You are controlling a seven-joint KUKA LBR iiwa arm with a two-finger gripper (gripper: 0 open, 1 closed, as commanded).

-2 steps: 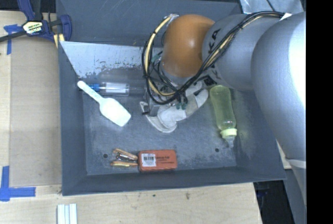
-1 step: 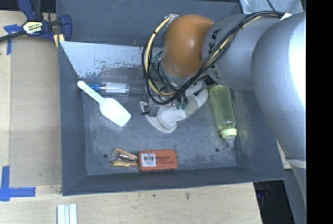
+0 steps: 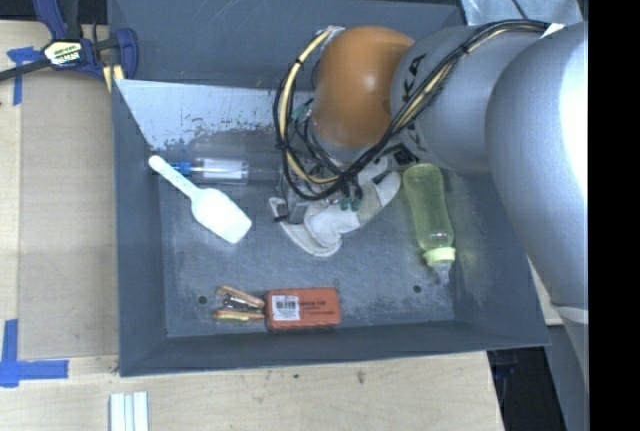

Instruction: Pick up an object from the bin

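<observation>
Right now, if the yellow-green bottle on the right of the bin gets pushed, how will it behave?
The yellow-green bottle lies on its side and looks round, so it would probably roll sideways across the bin floor. It looks see-through plastic, likely light and stiff, perhaps a bit slippery to pinch.

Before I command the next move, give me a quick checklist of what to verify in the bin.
1. End effector over the white crumpled cloth-like thing, mid-bin: ok.
2. Grip on it: cannot tell; the arm's orange cover hides it.
3. Pale green translucent plastic bottle touching it: cannot tell.
4. White plastic scoop apart from it, at the view's left: ok.
</observation>
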